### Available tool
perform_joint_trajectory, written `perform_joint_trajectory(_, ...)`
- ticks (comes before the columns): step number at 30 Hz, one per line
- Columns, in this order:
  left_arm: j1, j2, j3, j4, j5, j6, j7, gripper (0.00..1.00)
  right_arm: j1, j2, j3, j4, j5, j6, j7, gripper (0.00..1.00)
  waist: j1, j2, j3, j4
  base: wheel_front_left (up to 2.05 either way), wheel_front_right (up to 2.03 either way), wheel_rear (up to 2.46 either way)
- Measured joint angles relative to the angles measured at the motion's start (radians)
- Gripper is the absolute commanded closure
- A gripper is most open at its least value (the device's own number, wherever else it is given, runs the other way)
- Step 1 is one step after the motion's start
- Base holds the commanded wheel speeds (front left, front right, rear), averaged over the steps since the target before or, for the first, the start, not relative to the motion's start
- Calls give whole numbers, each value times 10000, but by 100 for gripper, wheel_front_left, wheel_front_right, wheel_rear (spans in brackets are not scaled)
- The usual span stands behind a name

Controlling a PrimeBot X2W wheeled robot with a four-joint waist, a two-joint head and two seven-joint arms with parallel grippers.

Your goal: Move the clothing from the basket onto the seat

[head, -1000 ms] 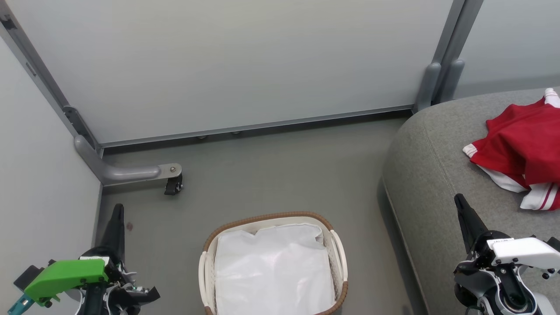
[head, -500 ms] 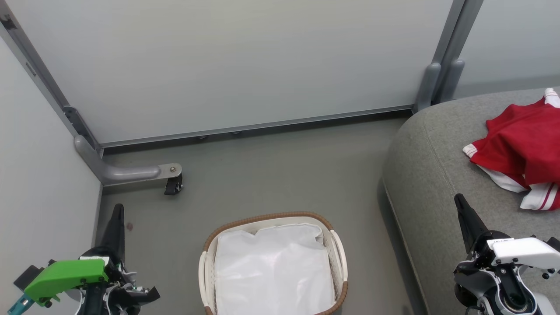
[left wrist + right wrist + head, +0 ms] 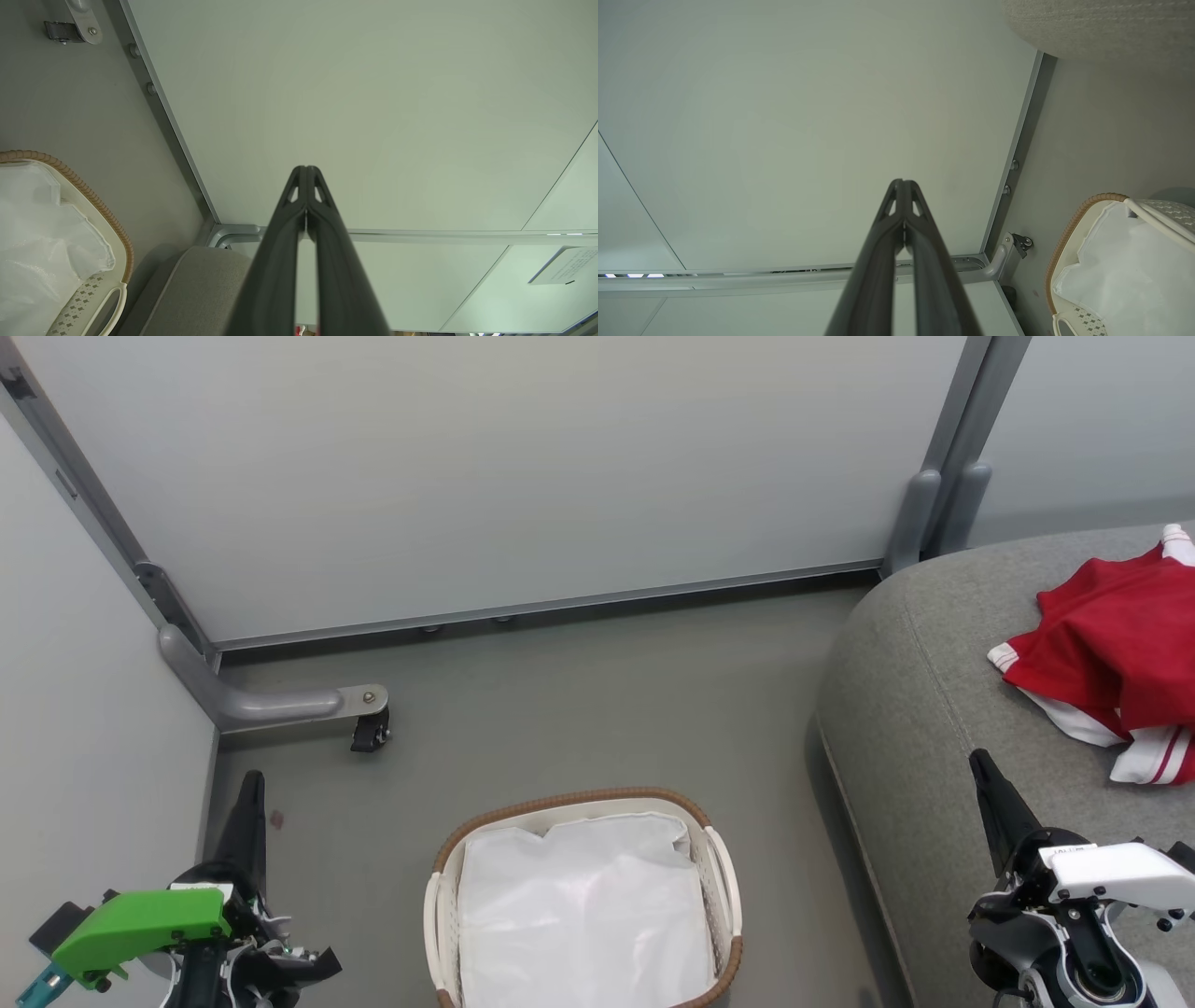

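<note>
Red clothing (image 3: 1111, 639) on seat (image 3: 910, 719), striped cuff pointing left

Head looks down; both wrist views face the wall (image 3: 397, 93), sharing the basket (image 3: 579, 795).

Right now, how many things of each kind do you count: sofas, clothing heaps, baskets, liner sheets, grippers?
Large grey fabric-upholstered sofa: 1
Bright red fabric clothing heap with white striped trim, on the sofa: 1
Oval cream-white plastic basket with brown woven rim: 1
Plain white liner sheet in the basket: 1
Grippers, left gripper and right gripper, jaws shut: 2
Total: 6
</note>
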Motion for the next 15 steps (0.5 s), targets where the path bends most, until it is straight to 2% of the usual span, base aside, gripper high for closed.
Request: perform_joint_trajectory(15, 0, 0, -2, -2, 0, 0, 0, 100, 0, 0, 0, 0, 0, 0, 0, 100, 0, 0, 0, 0, 0, 0, 0)
